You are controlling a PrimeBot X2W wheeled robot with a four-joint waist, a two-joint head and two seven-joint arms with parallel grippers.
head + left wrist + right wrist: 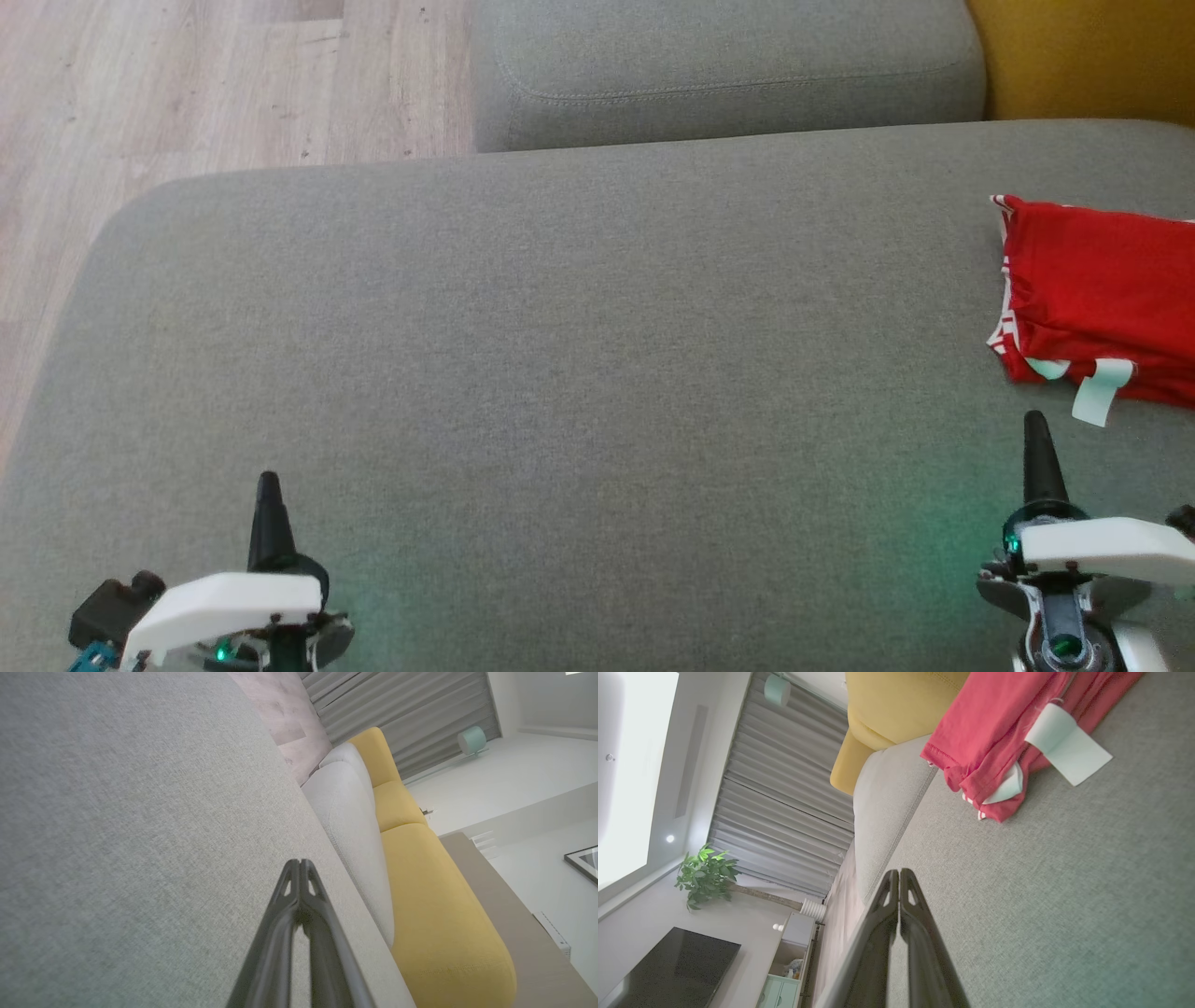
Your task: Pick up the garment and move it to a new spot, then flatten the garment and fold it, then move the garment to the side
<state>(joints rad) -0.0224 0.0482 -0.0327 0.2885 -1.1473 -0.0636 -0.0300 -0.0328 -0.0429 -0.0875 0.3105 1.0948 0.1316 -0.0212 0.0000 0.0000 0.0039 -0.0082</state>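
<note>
Two grippers are showing their long dark fingers pressed together tip to tip, and neither one is gripping anything. The left gripper [268, 483] is sitting over the near left part of the grey seat cushion [579, 373], its fingers pointing toward the cushion's far edge. In its own wrist view the left gripper [299, 864] is shut over bare grey fabric, though whether the tips are touching the cushion is unclear. The right gripper [1034, 422] is sitting over the near right part of the same cushion. The red garment [1092, 280], edged with white trim, is lying bunched and roughly folded on the cushion's right side, running off the head view's right edge. A white label [1100, 392] is sticking out from the garment's near edge and resting on the cushion. The right gripper's tips are pointing at that near edge, close to the label but apart from it; the right wrist view is showing the right gripper [899, 873] with grey fabric between it and the garment [994, 732] and label [1069, 746]. Beyond the seat cushion's far edge, a grey back cushion [728, 65] is lying beside a yellow cushion [1083, 56], and wooden floor [187, 84] is showing past its left edge.
</note>
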